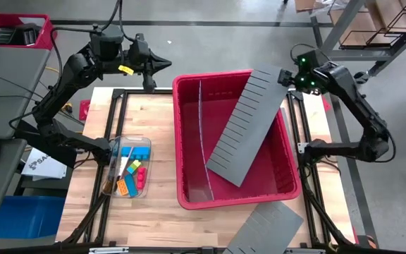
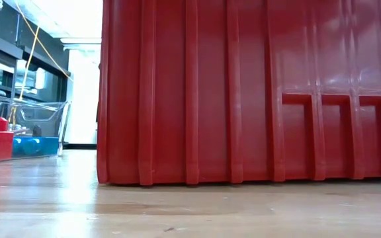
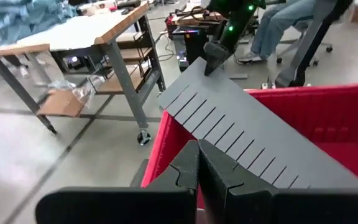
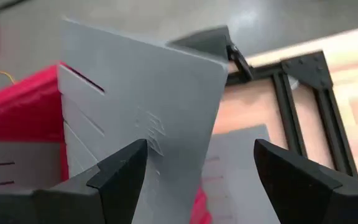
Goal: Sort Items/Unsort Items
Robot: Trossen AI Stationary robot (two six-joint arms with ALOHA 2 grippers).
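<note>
High view: wooden bench [image 1: 162,212] with a black frame, carrying a large red bin [image 1: 287,185] at centre, which blocks nearly the whole low view with its ribbed wall. Grey slotted divider panel [image 1: 247,125] leaning tilted across the bin, upper corner past the far rim, lower end down inside; thin clear sheet [image 1: 201,134] standing on edge in the bin's left part. Second grey slotted panel [image 1: 265,227] lying flat at the bench's near edge, just beside the bin. Items [image 1: 130,171], orange, blue, yellow, red and green pieces, gathered in a clear container [image 1: 115,144] left of the bin, well apart from both hands. Left hand [image 1: 166,61] clenched on nothing, hovering past the bin's far left corner. Right hand [image 1: 282,76] released, fingers spread wide at the raised corner of the leaning panel, whether touching it cannot be told. Yellow tag on the left arm, writing too small to read. White sheet [image 1: 35,164] on the floor at left showing only the letters "SA". Faint embossed mark on the panel in the right wrist view, unreadable. Worktables and a seated person's legs [image 3: 277,28] beyond the bench.
</note>
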